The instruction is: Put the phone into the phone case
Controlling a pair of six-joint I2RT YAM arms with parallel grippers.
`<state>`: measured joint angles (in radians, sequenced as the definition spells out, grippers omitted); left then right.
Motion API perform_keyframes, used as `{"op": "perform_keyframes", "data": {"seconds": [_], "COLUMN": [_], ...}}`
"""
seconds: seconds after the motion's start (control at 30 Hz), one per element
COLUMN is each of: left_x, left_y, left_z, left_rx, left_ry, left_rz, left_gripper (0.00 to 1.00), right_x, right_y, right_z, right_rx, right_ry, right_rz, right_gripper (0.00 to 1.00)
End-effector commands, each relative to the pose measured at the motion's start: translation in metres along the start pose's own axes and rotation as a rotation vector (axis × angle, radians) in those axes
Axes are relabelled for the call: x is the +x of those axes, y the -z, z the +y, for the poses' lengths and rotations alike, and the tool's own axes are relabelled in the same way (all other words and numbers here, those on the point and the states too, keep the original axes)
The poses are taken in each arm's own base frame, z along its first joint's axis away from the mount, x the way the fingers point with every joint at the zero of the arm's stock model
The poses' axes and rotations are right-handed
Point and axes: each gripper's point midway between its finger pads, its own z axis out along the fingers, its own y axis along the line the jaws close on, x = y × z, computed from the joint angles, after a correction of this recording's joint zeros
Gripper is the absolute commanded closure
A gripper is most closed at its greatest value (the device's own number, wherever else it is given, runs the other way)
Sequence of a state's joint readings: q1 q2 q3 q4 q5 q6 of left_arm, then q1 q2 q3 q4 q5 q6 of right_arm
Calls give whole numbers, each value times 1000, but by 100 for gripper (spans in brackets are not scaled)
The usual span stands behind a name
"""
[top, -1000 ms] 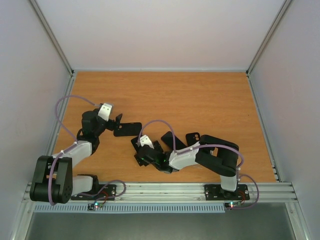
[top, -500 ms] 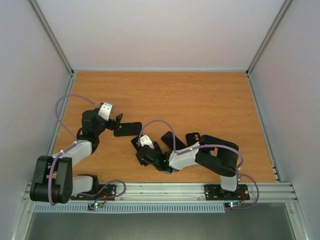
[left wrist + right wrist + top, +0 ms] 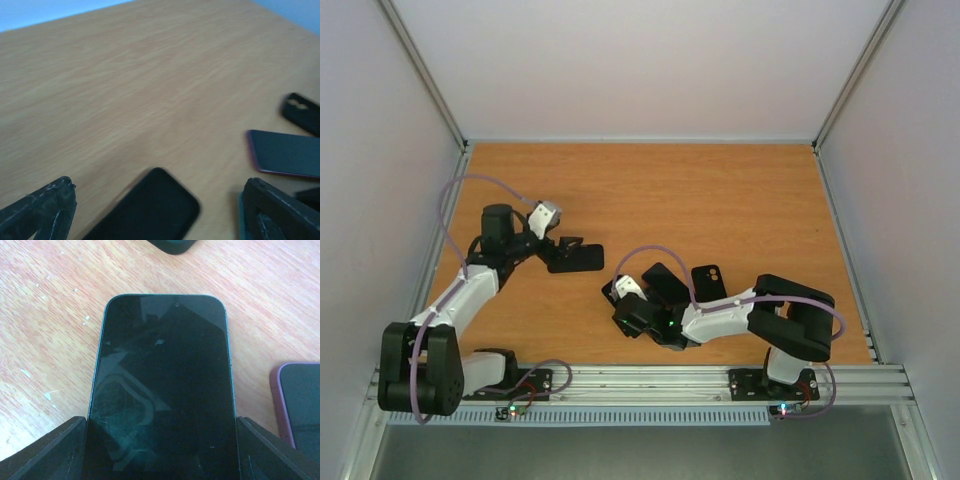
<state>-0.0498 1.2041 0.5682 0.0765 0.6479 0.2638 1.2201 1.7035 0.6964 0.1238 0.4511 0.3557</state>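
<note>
Wood-grain table, boxed in by pale walls. Clamped by its long edges between the right gripper's fingers: dark-screened phone, face up, low over the wood. Just right of that claw: purple-edged phone. Between the left gripper's wide-spread jaws, ungripped: black phone case.

Blk phone, blk case, maroon-rimmed phone, orange woodgrain table.

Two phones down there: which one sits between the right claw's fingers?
The black-screened phone with the teal-green edge, gripped by the right claw; the purple-edged phone lies beside it, outside the fingers.
</note>
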Motion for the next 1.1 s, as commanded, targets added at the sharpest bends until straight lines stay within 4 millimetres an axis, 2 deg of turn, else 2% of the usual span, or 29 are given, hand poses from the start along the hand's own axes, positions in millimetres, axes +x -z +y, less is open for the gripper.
{"op": "perform_keyframes", "data": {"seconds": [0.0, 0.07, 0.1, 0.2, 0.4, 0.47, 0.63, 0.77, 0.97, 1.07], "left_x": [-10, -11, -8, -4, 6, 8, -3, -3, 8, 13], "left_y": [11, 16, 16, 20, 19, 25, 34, 34, 22, 21], "left_z": [-49, -65, -70, -81, -85, -94, -106, -108, -101, -108], "left_rx": [314, 437, 487, 594, 651, 702, 842, 913, 890, 889], "left_ry": [87, 140, 183, 236, 266, 310, 393, 389, 383, 398], "left_rz": [82, 123, 149, 200, 270, 308, 332, 335, 358, 393], "left_gripper": [10, 14, 15, 17, 18, 18, 15, 16, 20, 20], "right_x": [-24, -28, -32, -44, -75, -85, -105, -120, -134, -138], "right_y": [14, 19, 22, 33, 62, 67, 73, 78, 83, 78], "right_z": [-2, -6, -8, -12, -6, -7, 0, 7, 12, 15], "right_rx": [-3, 5, 10, 18, 35, 45, 28, 10, -1, 21], "right_ry": [17, 17, 11, -2, 44, 48, 67, 80, 100, 151], "right_rz": [-89, -114, -132, -191, -313, -342, -400, -441, -483, -481], "right_gripper": [93, 94, 98, 99, 99, 99, 99, 99, 99, 99]}}
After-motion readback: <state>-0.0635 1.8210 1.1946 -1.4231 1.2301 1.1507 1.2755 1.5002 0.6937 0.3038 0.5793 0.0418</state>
